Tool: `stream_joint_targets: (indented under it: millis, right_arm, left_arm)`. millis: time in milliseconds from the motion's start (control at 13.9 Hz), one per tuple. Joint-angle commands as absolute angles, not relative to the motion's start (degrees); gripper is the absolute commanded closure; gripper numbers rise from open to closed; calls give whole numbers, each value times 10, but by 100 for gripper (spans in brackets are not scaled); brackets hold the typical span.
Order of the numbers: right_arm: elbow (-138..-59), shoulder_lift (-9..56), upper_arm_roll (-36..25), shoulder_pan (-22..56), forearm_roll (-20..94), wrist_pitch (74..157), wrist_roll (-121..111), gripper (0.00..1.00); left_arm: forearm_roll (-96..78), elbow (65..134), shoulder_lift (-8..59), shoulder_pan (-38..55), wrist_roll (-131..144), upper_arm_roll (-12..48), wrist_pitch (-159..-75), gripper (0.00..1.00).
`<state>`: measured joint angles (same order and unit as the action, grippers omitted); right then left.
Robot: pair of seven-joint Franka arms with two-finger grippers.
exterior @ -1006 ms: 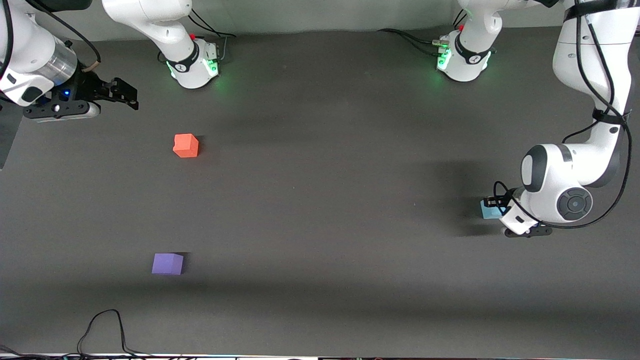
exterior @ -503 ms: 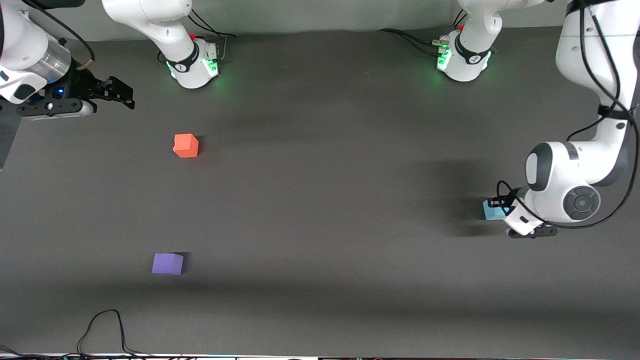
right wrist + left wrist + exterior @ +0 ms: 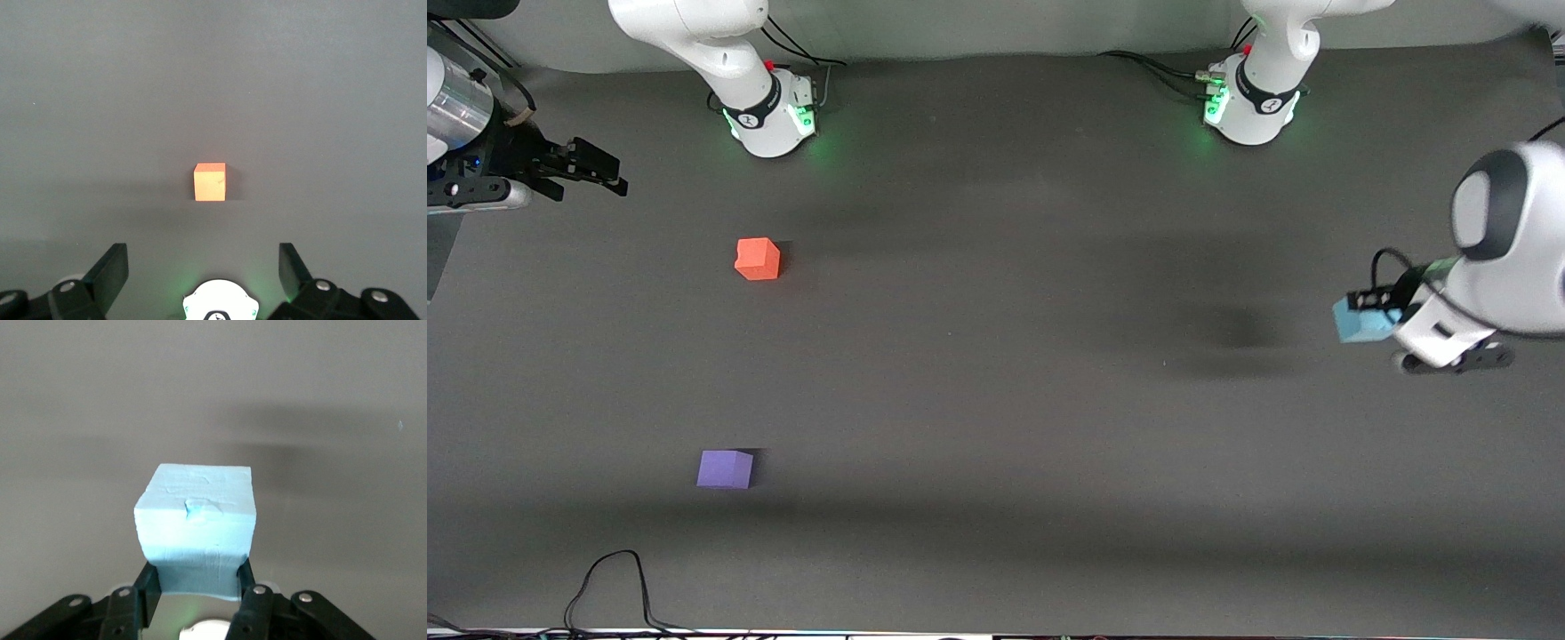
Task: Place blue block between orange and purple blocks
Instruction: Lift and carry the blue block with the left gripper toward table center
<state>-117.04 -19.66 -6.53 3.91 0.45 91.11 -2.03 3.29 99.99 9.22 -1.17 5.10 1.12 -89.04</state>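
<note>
My left gripper is shut on the light blue block and holds it up in the air over the left arm's end of the table. In the left wrist view the blue block sits clamped between the two fingers. The orange block lies on the table toward the right arm's end; it also shows in the right wrist view. The purple block lies nearer the front camera than the orange one. My right gripper is open and empty, waiting beside the table's edge at the right arm's end.
The dark grey table carries only the two cubes. A black cable loops at the table's edge nearest the front camera. The two arm bases stand along the edge farthest from it.
My left gripper has lifted the blue block off the table and carried it up. My right gripper has drawn back toward the right arm's end of the table.
</note>
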Motion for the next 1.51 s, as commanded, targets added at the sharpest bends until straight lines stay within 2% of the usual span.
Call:
stream_joint_targets:
  millis: [0, 215, 431, 646, 790, 934, 1221, 1436]
  right_arm:
    - [-1173, -205, -62, 42, 5, 915, -31, 0]
    - [-1172, -206, -58, 43, 7, 913, -22, 0]
    - [-1171, -210, -60, 43, 7, 910, -25, 0]
    - [-1169, -209, -54, 43, 7, 917, -23, 0]
    - [-1147, -202, -54, 43, 3, 925, -29, 0]
    - [-1128, -197, -54, 43, 3, 922, -29, 0]
    - [-1131, -196, -54, 47, 1, 916, -24, 0]
    - [-1133, -196, -56, 45, -4, 898, -28, 0]
  left_arm:
    - [33, 973, 47, -2, 54, 10, -813, 50]
    - [26, 948, 43, 22, 103, 37, -788, 49]
    - [-23, 924, 71, 67, 279, 103, -798, 48]
    - [-36, 818, 176, 146, 487, 163, -807, 48]
    - [-35, 729, 266, 216, 595, 170, -827, 48]
    - [-32, 691, 334, 266, 655, 170, -881, 48]
    - [-1, 694, 445, 336, 694, 166, -1071, 48]
    - [30, 694, 502, 348, 694, 164, -1141, 48]
